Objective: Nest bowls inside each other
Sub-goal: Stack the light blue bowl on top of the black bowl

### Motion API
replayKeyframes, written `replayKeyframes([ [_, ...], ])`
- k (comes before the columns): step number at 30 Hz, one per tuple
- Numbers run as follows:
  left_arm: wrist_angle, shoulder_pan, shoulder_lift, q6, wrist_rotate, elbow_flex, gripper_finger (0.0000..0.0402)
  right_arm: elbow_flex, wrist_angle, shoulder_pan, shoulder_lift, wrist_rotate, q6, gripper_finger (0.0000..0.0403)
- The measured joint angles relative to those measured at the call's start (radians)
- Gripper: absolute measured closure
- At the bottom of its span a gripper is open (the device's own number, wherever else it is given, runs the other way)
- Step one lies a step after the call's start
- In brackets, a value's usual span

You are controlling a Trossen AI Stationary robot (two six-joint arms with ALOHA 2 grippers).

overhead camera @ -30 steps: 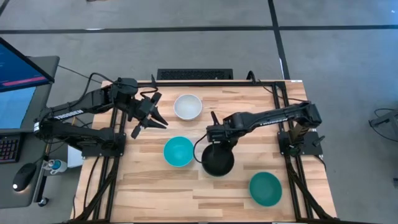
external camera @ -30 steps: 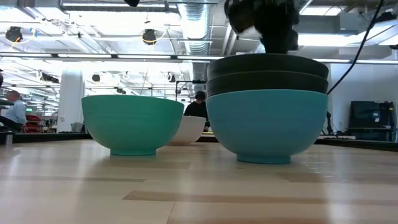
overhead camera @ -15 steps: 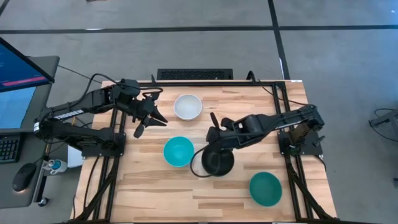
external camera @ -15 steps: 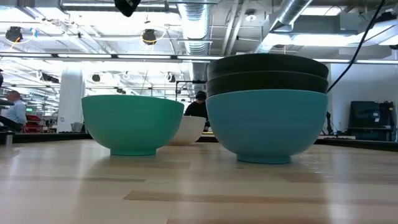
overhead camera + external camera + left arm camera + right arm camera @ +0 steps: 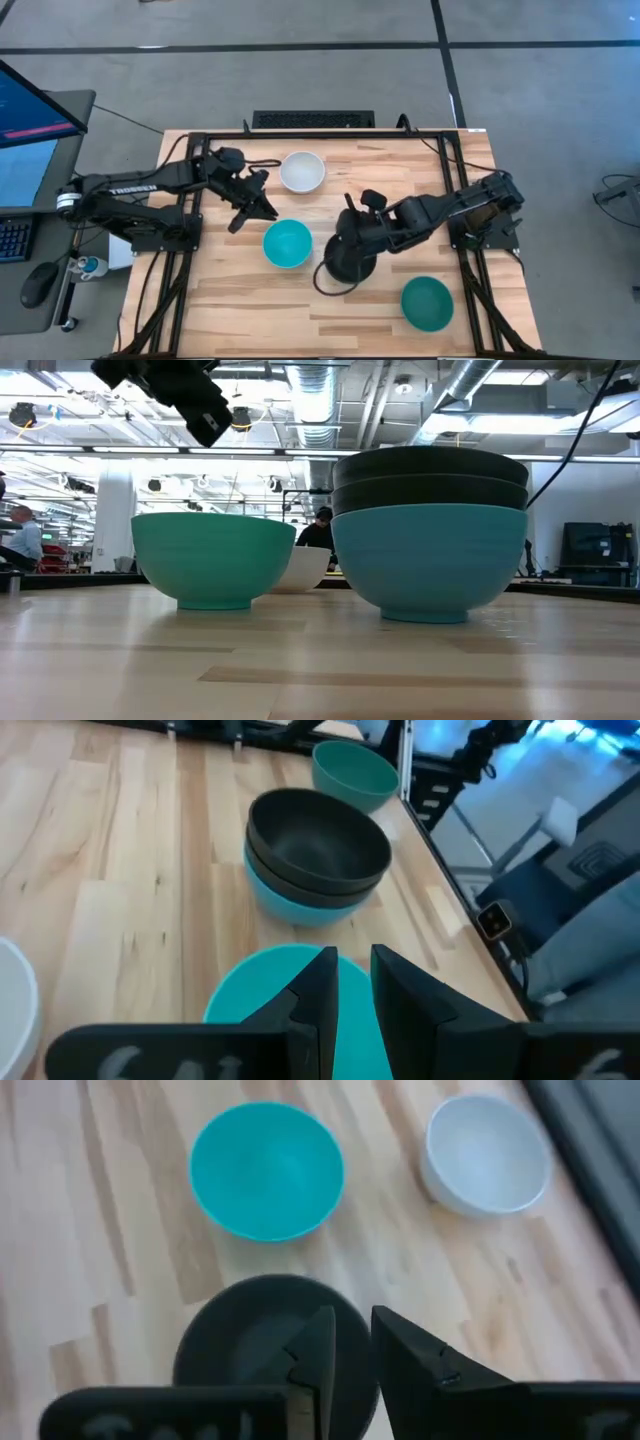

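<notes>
A lone light blue bowl [image 5: 287,244] stands mid-table on its foot. My left gripper [image 5: 355,985] hangs well above the table, off its far left rim [image 5: 258,212], fingers a narrow gap apart, holding nothing. Two black bowls [image 5: 318,845] sit nested in another light blue bowl [image 5: 430,565]. My right gripper [image 5: 352,1345] hovers over that stack [image 5: 350,265], narrowly open and empty. A white bowl [image 5: 302,171] stands at the far middle. A teal green bowl [image 5: 427,303] stands near right.
The black table frame [image 5: 310,132] runs along the far and side edges. Bare wood [image 5: 240,300] lies at the near left. A desk with a monitor [image 5: 30,110] stands left of the table. People show far back in the low view [image 5: 20,540].
My left gripper has come down and moved toward the lone light blue bowl, rolling a little. My right gripper has risen off the black stack, out of the low view, and turned. The bowls have stayed put.
</notes>
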Motion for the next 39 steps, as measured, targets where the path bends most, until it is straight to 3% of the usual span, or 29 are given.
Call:
replayKeyframes([
  [15, 0.058, -0.064, 0.0, -0.023, -0.071, -0.046, 0.0347, -0.009, 0.052, 0.136, 0.0, 0.391, 0.127, 0.031],
  [20, 0.072, -0.078, 0.0, -0.031, -0.073, -0.046, 0.0347, -0.079, 0.109, 0.167, 0.0, 0.394, 0.228, 0.031],
  [28, 0.066, -0.085, 0.03, -0.035, -0.079, -0.046, 0.0347, -0.268, 0.496, 0.194, 0.0, 0.315, 0.229, 0.031],
  [36, 0.023, -0.085, 0.163, -0.033, -0.084, -0.046, 0.0347, -0.369, 0.826, 0.193, 0.0, 0.148, 0.217, 0.031],
  [39, -0.002, -0.081, 0.19, -0.011, -0.145, -0.046, 0.0347, -0.395, 0.869, 0.193, 0.001, 0.114, 0.229, 0.031],
])
